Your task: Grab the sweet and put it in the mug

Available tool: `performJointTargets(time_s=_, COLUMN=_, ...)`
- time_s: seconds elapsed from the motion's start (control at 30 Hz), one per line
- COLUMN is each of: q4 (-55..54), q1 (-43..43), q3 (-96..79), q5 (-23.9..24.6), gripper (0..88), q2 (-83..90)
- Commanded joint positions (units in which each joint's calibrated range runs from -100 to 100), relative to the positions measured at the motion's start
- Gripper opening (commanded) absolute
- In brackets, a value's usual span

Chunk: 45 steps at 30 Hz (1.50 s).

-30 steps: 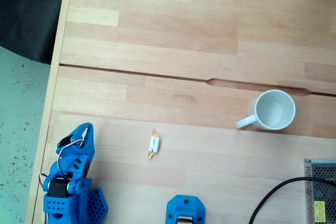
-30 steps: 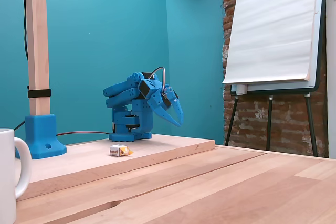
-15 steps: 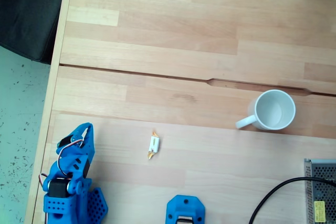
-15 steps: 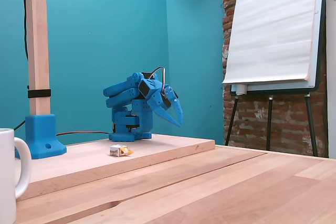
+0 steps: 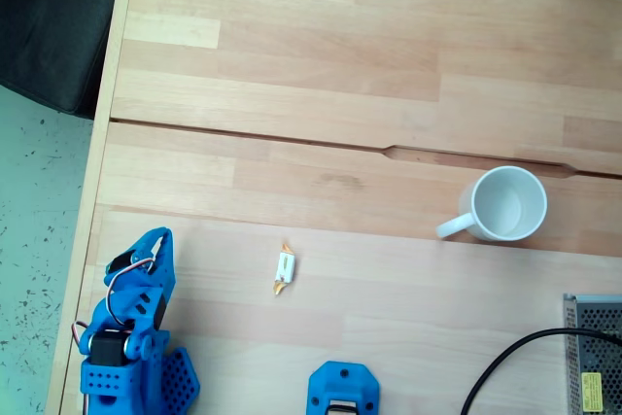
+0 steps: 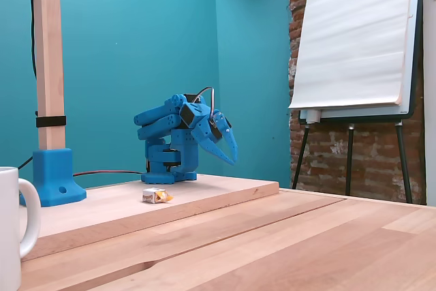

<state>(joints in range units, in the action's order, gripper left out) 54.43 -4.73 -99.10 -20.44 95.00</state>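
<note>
— gripper first, far left in a fixed view from above: where is it?
— on the folded blue arm at the table's lower-left corner, tips together, clenched on nothing. in the side fixed view it points down, above the board.
— sweet?
— lying loose on the wood, right of the gripper and well apart from it.
— mug?
— further right, upright, handle pointing left toward the sweet, white inside bare.
</note>
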Motion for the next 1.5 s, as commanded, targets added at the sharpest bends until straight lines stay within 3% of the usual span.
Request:
performJointTargets(time_s=0.0, q4=0.0, q1=-0.28, q3=-0.9, q5=-0.15, gripper=0.0, q2=0.26)
performJointTargets(time_s=0.4, q4=-0.08, q1=-0.28, q3=-0.18, q5=-0.1, gripper=0.0, q2=0.26)
performJointTargets(time_s=0.67, q4=2.5, q1=0.51, q3=17.66, q5=0.54, gripper=0.0, q2=-2.41)
performJointTargets(time_s=0.9, q4=15.65, q1=1.39, q3=37.02, q5=0.54, gripper=0.0, q2=-19.7)
performJointTargets(time_s=1.1, q4=20.89, q1=9.23, q3=46.83, q5=-0.44, gripper=0.0, q2=-35.71)
performJointTargets(time_s=1.23, q4=20.97, q1=17.36, q3=51.65, q5=-4.74, gripper=0.0, q2=-42.08)
performJointTargets(time_s=1.47, q4=20.97, q1=30.94, q3=52.98, q5=-21.49, gripper=0.0, q2=-49.05)
